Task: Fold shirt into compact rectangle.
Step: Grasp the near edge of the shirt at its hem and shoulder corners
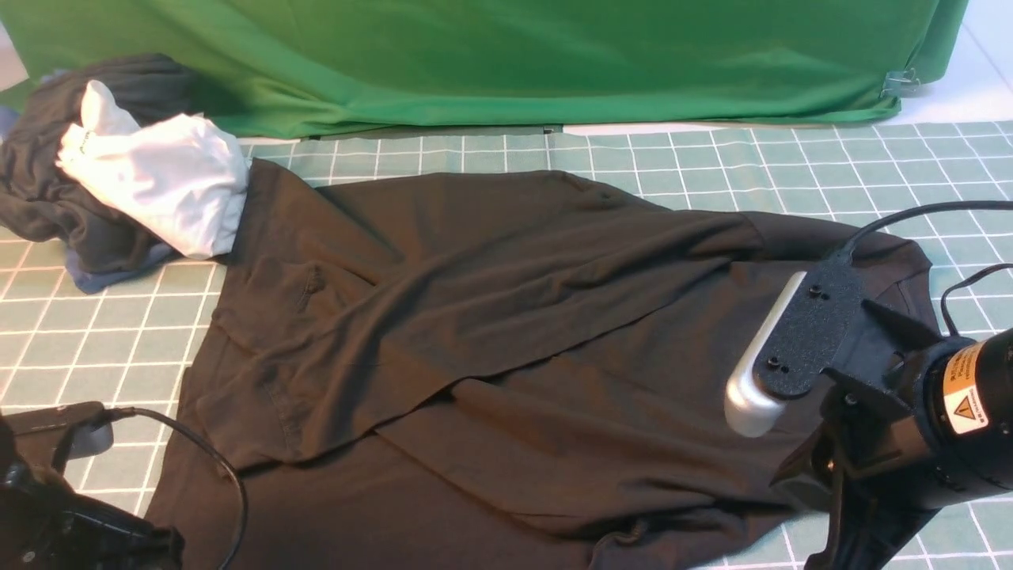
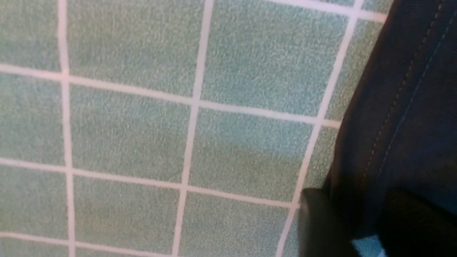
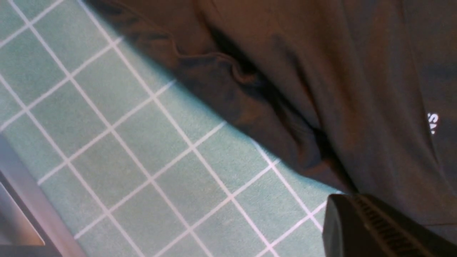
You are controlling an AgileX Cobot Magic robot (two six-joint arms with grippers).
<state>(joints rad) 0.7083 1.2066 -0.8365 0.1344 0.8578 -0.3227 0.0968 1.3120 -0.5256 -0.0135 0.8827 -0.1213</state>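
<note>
1. Green backdrop cloth [image 1: 506, 63] hangs across the far side; the desk is covered by a pale green grid mat [image 1: 712, 166]
2. Task item: the shirt [image 1: 506, 317], dark brown-black, lies across the middle of the desk from far left to near right and covers most of the mat. One broad panel is lapped over on a diagonal and creased, so it is not yet a rectangle. Judged an early fold, kept flat so that each arm can reach an edge
3. Print: a scrap of white lettering [image 3: 432, 123] shows in the right wrist view only
4. The left fingers [image 2: 321, 225] are at the shirt's near left edge. They stand apart with the stitched hem running between them, and mat shows in the gap, so the hem looks loose rather than pinched
5. The right fingers [image 3: 375, 228] are well above the bunched near right edge, where only one ribbed finger shows. They are closed together; whether any cloth is caught cannot be told. The right arm [image 1: 910, 396] hangs over the shirt's right end
6. Spare items: a white garment [image 1: 158, 182] lies on a dark grey garment [image 1: 47, 190] with a blue edge, heaped at far left and touching the shirt's far left corner. Judged set aside from the folding area
7. Containers: none in view, so there are no contents to list
</note>
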